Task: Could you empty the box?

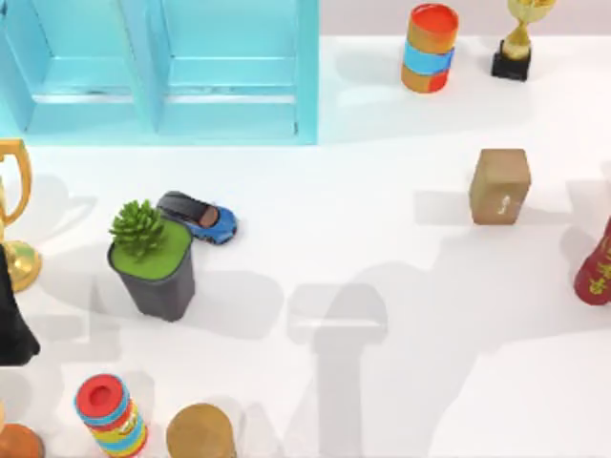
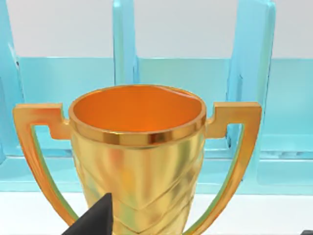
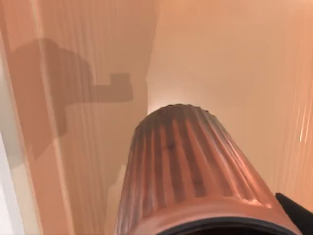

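Observation:
The box (image 1: pixel 498 186) is large and orange-brown. It is outside the top view, and its inside shows in the right wrist view. My left arm (image 1: pixel 11 320) is at the table's left edge, near a gold trophy (image 2: pixel 137 147). In the left wrist view its dark fingertips (image 2: pixel 95 220) sit wide apart, open, holding nothing. A dark part of my right gripper (image 3: pixel 296 213) shows beside a ribbed pinkish-brown cup (image 3: pixel 190 171) close to the camera.
A turquoise cabinet (image 1: pixel 162 76) fills the back left. A potted plant (image 1: pixel 153 262) and a blue toy car (image 1: pixel 202 218) stand left of centre. A striped can (image 1: pixel 430 48) and a small trophy (image 1: pixel 520 38) are back right, a red bottle (image 1: pixel 597 262) at the right edge.

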Robot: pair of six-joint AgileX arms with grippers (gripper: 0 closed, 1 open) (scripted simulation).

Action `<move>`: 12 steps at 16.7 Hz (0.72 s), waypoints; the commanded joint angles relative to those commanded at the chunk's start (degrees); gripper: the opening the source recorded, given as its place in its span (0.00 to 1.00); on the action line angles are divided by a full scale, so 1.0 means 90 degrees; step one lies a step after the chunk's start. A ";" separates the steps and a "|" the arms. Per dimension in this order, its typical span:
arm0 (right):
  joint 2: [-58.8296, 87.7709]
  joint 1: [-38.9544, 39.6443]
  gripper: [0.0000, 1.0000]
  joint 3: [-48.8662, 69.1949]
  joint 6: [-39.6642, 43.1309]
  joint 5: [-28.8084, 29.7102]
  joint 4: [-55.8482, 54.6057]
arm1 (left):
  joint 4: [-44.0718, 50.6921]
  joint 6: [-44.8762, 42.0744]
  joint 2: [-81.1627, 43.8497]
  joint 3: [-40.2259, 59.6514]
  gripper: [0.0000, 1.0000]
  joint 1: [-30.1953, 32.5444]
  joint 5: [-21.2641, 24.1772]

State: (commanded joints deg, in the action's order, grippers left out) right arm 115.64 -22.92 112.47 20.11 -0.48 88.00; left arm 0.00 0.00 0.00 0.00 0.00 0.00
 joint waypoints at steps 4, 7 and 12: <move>-0.0613 0.0860 0.00 -0.0148 -0.1180 -0.0035 -0.0573 | 0.0000 0.0000 0.0000 0.0000 1.00 0.0000 0.0000; -0.1040 0.2175 0.00 -0.0607 -0.2657 -0.0117 -0.1011 | 0.0000 0.0000 0.0000 0.0000 1.00 0.0000 0.0000; -0.1632 0.4734 0.00 -0.2332 -0.4633 -0.0178 -0.1572 | 0.0000 0.0000 0.0000 0.0000 1.00 0.0000 0.0000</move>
State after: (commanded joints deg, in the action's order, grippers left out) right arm 100.95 19.68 91.48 -21.58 -2.09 73.85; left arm 0.00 0.00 0.00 0.00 0.00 0.00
